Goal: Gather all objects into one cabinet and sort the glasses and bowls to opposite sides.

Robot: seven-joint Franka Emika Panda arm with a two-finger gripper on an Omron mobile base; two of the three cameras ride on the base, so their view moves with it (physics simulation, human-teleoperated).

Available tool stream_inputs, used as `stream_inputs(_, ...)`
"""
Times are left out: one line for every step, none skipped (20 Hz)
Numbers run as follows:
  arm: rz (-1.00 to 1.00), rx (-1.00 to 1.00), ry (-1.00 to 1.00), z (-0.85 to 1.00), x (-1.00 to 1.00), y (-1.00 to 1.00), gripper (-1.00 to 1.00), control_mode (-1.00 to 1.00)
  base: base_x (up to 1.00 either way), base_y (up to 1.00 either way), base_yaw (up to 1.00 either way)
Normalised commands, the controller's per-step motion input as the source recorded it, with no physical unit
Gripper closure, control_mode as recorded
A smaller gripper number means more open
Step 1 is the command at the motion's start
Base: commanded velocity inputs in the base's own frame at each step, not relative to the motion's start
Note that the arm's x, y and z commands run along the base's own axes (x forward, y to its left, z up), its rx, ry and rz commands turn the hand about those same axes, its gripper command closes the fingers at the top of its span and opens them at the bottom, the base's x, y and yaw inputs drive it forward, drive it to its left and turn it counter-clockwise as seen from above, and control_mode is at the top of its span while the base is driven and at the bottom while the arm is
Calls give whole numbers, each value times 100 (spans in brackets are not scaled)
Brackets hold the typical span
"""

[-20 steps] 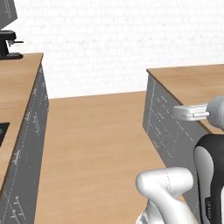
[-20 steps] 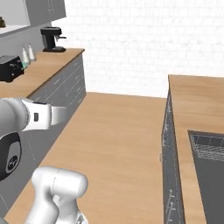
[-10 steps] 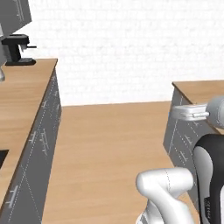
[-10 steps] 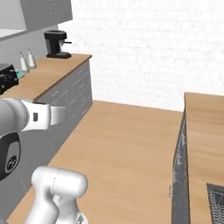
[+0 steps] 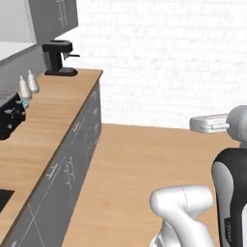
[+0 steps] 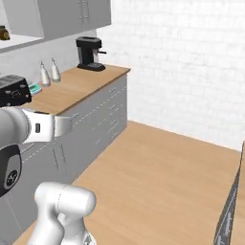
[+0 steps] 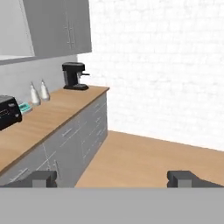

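Tableware for the job, the mug, cup and two bowls, cannot be made out anywhere along the wooden worktop (image 7: 52,114), so where it sits is unknown from these pictures. End effector (image 7: 113,178) carries nothing; its two dark fingertips (image 7: 39,178) stand wide apart in the hand view. On the worktop stand a black coffee machine (image 5: 59,58), two pale bottles (image 6: 49,72) and a black toaster (image 5: 9,114); grey wall cupboards (image 7: 59,26) hang above. As a judgement, cups and a small bowl would be light, stiff and probably slick-glazed, best pinched across a rim wall; a wide wooden bowl would need a rim-edge hold
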Motion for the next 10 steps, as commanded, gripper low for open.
stream_inputs(0, 0, 0, 0, 0, 0, -100, 100, 86, -9, 53)
stream_inputs(0, 0, 0, 0, 0, 0, -100, 100, 83, -11, 58)
stream_inputs(0, 0, 0, 0, 0, 0, -100, 100, 79, -14, 61)
stream_inputs(0, 0, 0, 0, 0, 0, -100, 100, 73, -14, 64)
stream_inputs(0, 0, 0, 0, 0, 0, -100, 100, 69, -15, 67)
stream_inputs(0, 0, 0, 0, 0, 0, -100, 100, 69, -14, 68)
stream_inputs(0, 0, 0, 0, 0, 0, -100, 100, 69, -14, 68)
stream_inputs(0, 0, 0, 0, 0, 0, -100, 100, 69, -16, 70)
stream_inputs(0, 0, 0, 0, 0, 0, -100, 100, 66, -15, 70)
stream_inputs(0, 0, 0, 0, 0, 0, -100, 100, 67, -16, 70)
